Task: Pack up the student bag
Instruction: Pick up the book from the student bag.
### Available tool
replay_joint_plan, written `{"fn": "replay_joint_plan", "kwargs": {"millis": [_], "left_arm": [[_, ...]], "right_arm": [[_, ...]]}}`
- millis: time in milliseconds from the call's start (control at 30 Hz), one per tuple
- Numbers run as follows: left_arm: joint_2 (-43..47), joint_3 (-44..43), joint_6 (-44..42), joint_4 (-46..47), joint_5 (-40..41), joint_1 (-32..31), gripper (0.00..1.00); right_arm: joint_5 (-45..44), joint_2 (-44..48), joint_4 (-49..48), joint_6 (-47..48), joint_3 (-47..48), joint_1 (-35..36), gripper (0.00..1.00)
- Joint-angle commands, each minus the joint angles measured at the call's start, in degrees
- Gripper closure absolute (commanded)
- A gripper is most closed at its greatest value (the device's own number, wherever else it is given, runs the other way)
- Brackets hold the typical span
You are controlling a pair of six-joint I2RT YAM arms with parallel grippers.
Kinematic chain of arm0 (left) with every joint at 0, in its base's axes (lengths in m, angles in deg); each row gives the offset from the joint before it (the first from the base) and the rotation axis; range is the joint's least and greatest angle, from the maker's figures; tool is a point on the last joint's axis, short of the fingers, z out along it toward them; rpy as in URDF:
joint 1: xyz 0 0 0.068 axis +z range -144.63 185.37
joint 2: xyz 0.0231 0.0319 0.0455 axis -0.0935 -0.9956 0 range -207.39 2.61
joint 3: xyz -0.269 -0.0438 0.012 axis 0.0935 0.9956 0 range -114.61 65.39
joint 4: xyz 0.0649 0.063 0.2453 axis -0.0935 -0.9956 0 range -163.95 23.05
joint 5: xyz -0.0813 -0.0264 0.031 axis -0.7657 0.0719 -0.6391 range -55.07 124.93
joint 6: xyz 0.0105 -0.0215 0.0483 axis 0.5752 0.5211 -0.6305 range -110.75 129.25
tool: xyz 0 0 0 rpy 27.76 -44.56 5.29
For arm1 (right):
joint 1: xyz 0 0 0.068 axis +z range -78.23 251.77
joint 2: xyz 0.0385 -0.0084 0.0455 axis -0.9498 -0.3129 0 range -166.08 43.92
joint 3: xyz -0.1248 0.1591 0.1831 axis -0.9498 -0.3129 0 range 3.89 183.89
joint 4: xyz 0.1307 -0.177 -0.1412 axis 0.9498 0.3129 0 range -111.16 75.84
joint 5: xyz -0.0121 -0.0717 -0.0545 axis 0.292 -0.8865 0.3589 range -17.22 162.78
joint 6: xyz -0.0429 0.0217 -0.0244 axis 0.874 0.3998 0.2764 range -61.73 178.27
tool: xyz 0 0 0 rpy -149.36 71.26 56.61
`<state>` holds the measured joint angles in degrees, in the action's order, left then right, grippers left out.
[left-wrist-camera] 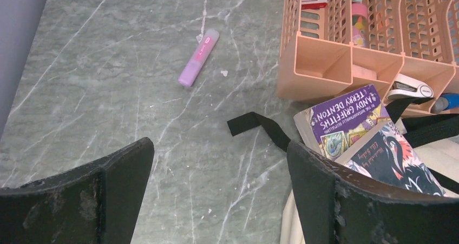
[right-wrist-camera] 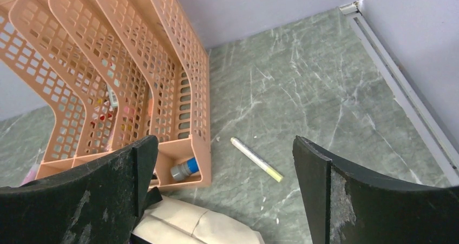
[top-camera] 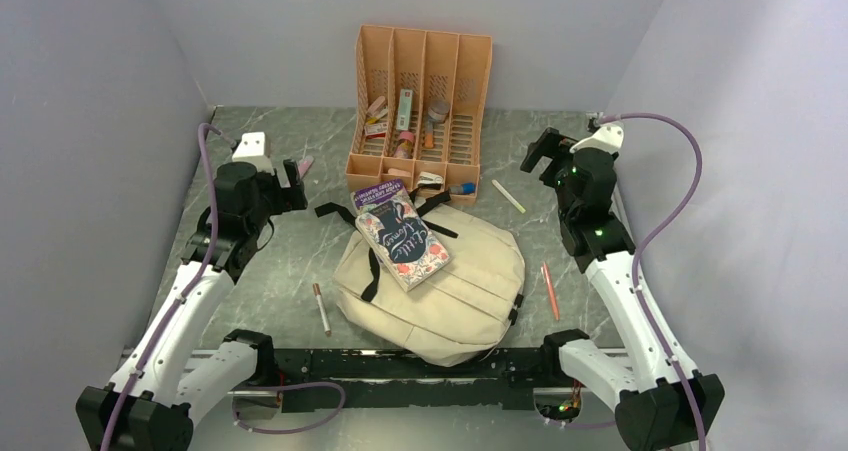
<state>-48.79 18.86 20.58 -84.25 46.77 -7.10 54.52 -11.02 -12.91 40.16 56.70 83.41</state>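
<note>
The cream-beige student bag [top-camera: 450, 296] lies flat in the middle of the table with its black straps [left-wrist-camera: 254, 124] spread toward the back. Two books [top-camera: 402, 236] rest stacked on its upper left part: a purple one [left-wrist-camera: 346, 117] under a dark floral one [left-wrist-camera: 395, 157]. My left gripper [top-camera: 296, 176] hovers open to the left of the bag, and only bare table shows between its fingers [left-wrist-camera: 219, 146]. Raised at the back right, my right gripper [top-camera: 540, 151] is open too, empty between its fingers [right-wrist-camera: 224, 141]. The bag's corner [right-wrist-camera: 205, 225] shows below it.
An orange slotted desk organiser [top-camera: 420, 101] holding small stationery stands behind the bag. A purple highlighter [left-wrist-camera: 198, 58] lies at the back left. A white and yellow marker [right-wrist-camera: 256, 159] lies right of the organiser. An orange pencil [top-camera: 549, 290] and a brown-tipped pen [top-camera: 321, 308] flank the bag.
</note>
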Motion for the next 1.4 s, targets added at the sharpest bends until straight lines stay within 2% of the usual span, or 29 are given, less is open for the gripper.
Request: {"fn": "replay_joint_plan", "kwargs": {"millis": [0,167,367,533,667,833,967,1067,1233,1367], "left_arm": [[-0.1,-2.4,0.4,3.3,-1.4,0.8,0.03],[-0.8,-2.7,1.1,3.9,-1.0,1.1,0.03],[-0.8,-1.9,1.6,6.4,-4.2,1.3,0.03],[-2.3,-1.7,3.1,8.7,-8.3,1.5,0.03],[-4.4,-1.8,5.2,9.9,-12.7,1.7,0.03],[-9.1,0.0,14.2,12.2,-20.8,1.7,0.03],[-12.1,7.7,25.1,22.8,-27.7,1.6,0.03],[-13.8,12.1,30.2,31.2,-28.3,1.1,0.03],[-18.2,12.5,30.9,35.4,-29.4,0.2,0.03],[-21.0,13.4,31.2,38.7,-29.8,-0.8,0.03]], "right_arm": [[0.7,-0.2,-3.3,-1.6,1.1,-0.7,0.00],[3.0,-0.3,-4.9,-3.0,-0.2,-0.8,0.00],[10.7,-3.7,-6.2,-5.9,0.2,-0.9,0.00],[20.9,-8.6,-5.5,-6.5,1.9,-1.0,0.00],[32.5,-13.2,-7.6,-7.4,2.2,-1.0,0.01],[45.5,-19.1,-12.3,-12.4,0.8,0.6,0.05],[45.1,-21.9,-10.0,-10.4,1.1,6.2,0.05],[42.8,-23.7,-6.9,-7.8,1.1,11.5,0.05],[42.0,-25.3,-7.5,-7.0,-2.1,16.9,0.12],[37.2,-26.8,-6.4,-5.5,-3.2,19.0,0.14]]}}
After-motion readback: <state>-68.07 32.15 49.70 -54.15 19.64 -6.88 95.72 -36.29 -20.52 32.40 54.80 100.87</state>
